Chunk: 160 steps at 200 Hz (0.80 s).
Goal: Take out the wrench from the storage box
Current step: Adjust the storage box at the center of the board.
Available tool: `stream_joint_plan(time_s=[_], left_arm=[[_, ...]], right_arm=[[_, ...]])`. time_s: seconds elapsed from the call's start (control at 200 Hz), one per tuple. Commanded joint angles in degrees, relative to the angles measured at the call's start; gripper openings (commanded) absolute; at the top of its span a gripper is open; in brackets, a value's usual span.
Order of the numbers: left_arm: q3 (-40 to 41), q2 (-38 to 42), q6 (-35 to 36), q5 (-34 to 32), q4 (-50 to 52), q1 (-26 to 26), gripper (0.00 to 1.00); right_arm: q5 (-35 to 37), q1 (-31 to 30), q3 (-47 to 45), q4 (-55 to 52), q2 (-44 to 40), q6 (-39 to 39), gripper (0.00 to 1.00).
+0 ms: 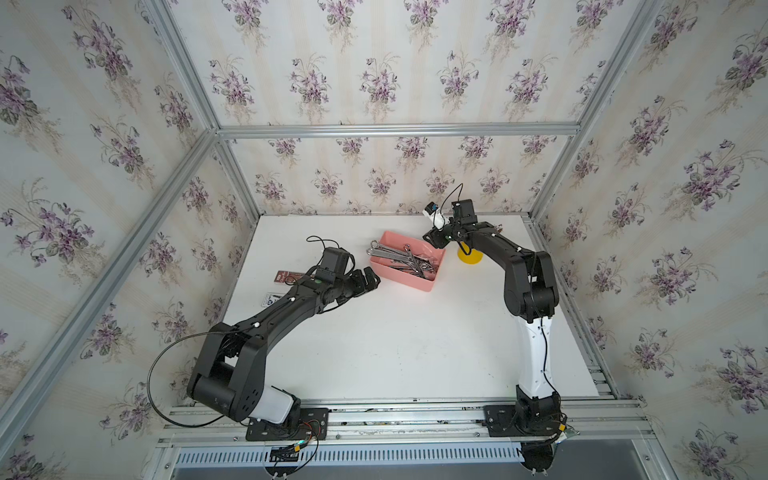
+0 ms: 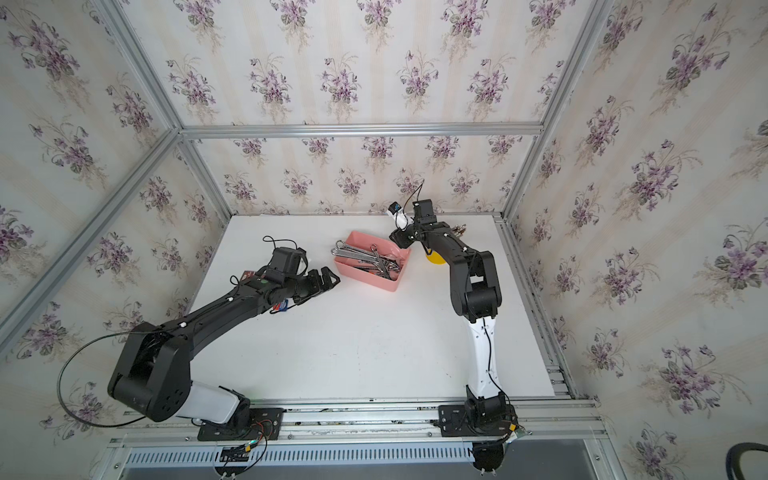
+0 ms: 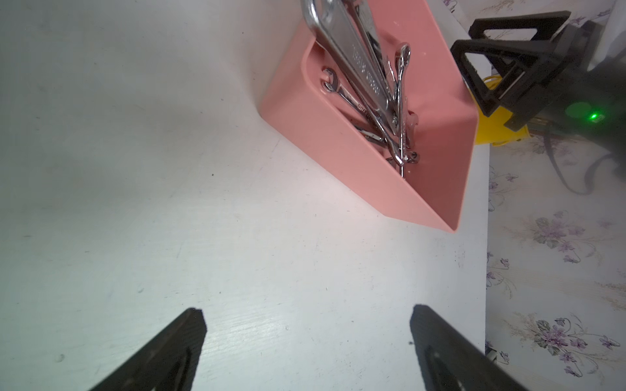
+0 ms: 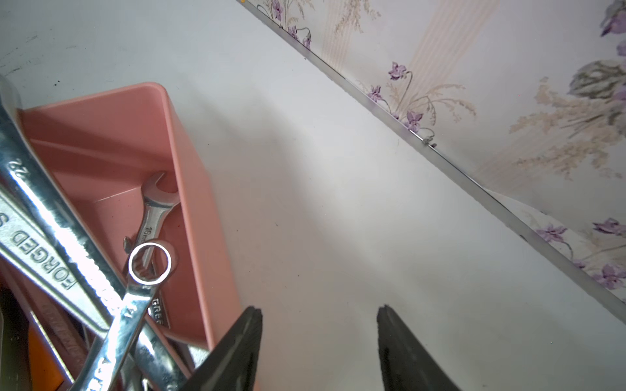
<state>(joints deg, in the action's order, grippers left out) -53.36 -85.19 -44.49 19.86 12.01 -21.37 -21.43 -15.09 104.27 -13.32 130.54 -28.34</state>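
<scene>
A: Well, the counter [image 1: 395, 353] is plain white and lightly scuffed. It is closed in on three sides by wallpaper [image 1: 374, 83] of purple flower sprigs, with aluminium rails [image 1: 395, 129] along the corners.

B: And the storage box [image 1: 401, 277]?

A: It sits toward the back of the counter, set at a slant. It is pink plastic, shallow, with rounded corners. A heap of shiny steel wrenches [image 1: 405, 261] lies crossed inside, and the large wrench [image 1: 381, 250] pokes out over the rim on the left side (stamped lettering shows on the shanks in both wrist views).

B: The hands?

A: The left hand [image 3: 306, 318] hangs low near the box's left end, fingers spread wide with nothing between them. The right hand [image 4: 318, 315] is at the box's far right corner, fingers apart over bare counter. One finger is against or over the pink rim, and which cannot be told. A yellow cup [image 1: 469, 257] stands just beside the box, half hidden by the right arm [image 1: 523, 270].
</scene>
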Motion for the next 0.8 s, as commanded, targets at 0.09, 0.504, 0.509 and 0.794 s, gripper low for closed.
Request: stream_joint_plan(time_s=[0.09,0.504,0.509,0.794], left_arm=[[-1.2,-0.9,0.41,0.15,1.7,-0.33,0.99],[-1.72,-1.71,1.03,0.08,2.98,-0.71,0.99],[-1.73,-1.73,1.05,0.09,3.0,-0.75,0.99],[-1.85,-1.61,1.86,0.26,4.49,-0.85,0.99]], right_arm=[[-4.78,-0.37,0.45,-6.24,-0.49,-1.19,0.57],[-6.43,-0.81,0.67,-13.92,-4.82,-2.96,0.59],[-6.3,-0.81,0.67,-14.05,-4.75,-3.09,0.59],[0.41,-1.08,2.58,-13.74,-1.82,-4.4,0.58]])
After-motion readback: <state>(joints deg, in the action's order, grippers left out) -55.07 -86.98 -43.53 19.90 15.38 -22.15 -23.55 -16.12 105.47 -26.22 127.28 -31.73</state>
